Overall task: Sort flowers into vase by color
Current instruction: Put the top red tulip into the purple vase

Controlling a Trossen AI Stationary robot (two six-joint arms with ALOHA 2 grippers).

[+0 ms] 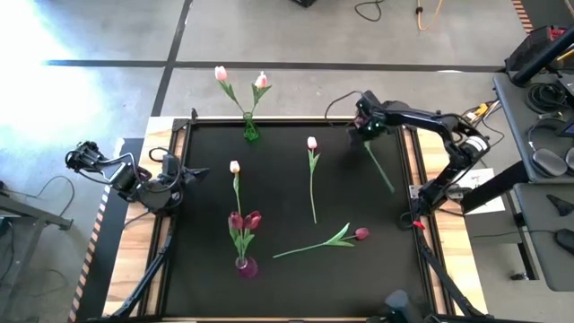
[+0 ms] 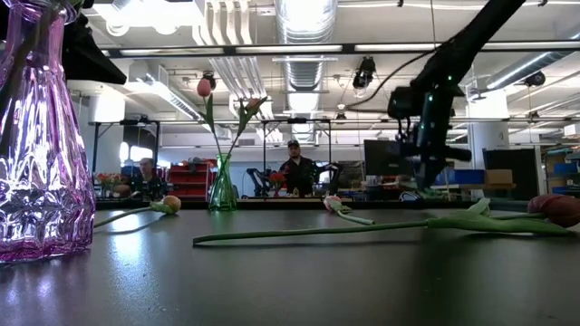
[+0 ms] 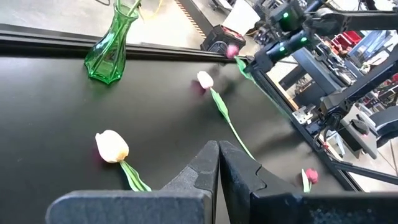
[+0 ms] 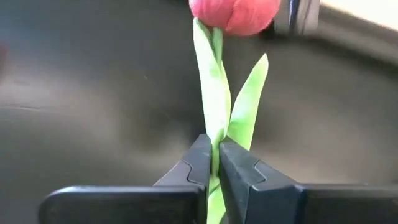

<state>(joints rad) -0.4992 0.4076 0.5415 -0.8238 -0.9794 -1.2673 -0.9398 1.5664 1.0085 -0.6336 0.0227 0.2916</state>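
A green vase point(image 1: 249, 131) at the table's far edge holds two pale tulips point(image 1: 260, 81). A purple vase point(image 1: 245, 266) near the front holds dark red tulips point(image 1: 244, 221). Two pale tulips point(image 1: 234, 168) point(image 1: 311, 144) and one dark red tulip point(image 1: 361, 233) lie flat on the black mat. My right gripper point(image 1: 364, 127) is at the far right, shut on a magenta-red tulip point(image 4: 233, 12). My left gripper point(image 1: 191, 171) is shut and empty at the mat's left edge; it also shows in the left wrist view point(image 3: 217, 155). My right gripper pinches the tulip's green stem point(image 4: 214, 134) between its two fingers, a short way below the head, with a leaf point(image 4: 249, 99) beside them. The head stands past the fingertips. The long stem point(image 1: 381, 170) trails from the gripper toward the table's near right; I cannot tell whether its end touches the mat.
The mat has a raised frame point(image 1: 287, 120) around it. Cables and equipment point(image 1: 538, 99) stand off the table's right side. The purple vase stands close to the low camera point(image 2: 36, 136). People sit in the room beyond the table point(image 2: 294, 167).
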